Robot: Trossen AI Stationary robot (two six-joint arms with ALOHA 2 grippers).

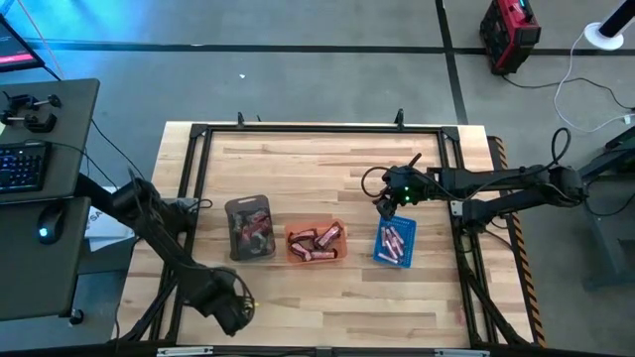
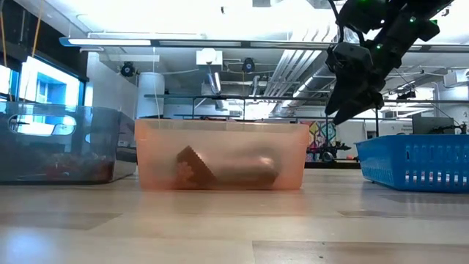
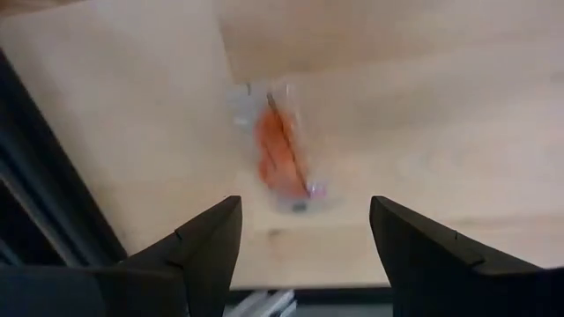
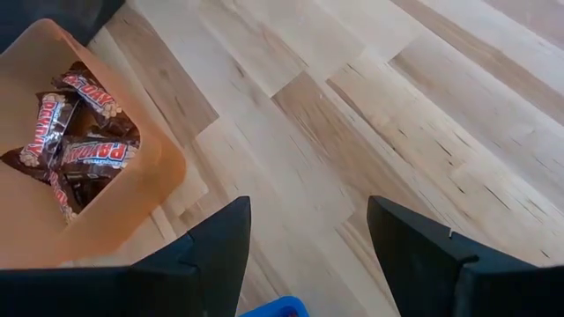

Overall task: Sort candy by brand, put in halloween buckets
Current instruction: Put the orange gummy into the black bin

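Three buckets stand in a row mid-table: dark grey (image 1: 248,228), translucent orange (image 1: 316,241) with reddish-brown bars, and blue (image 1: 395,242) with small pink pieces. My right gripper (image 1: 386,205) is open and empty, raised over the table just beyond the blue bucket's far end. It hangs high in the low view (image 2: 350,99). My left gripper (image 1: 238,305) is open and empty near the table's near edge. In the left wrist view (image 3: 304,207) one orange-red candy (image 3: 280,154) in a clear wrapper lies flat on the wood ahead of the fingers, blurred.
The right wrist view shows the orange bucket (image 4: 79,150) with its bars and a corner of the blue bucket (image 4: 275,308). A black frame (image 1: 317,129) runs around the tabletop. Bare wood lies between the buckets and the far rail. A desk with a keyboard (image 1: 22,164) stands left of the table.
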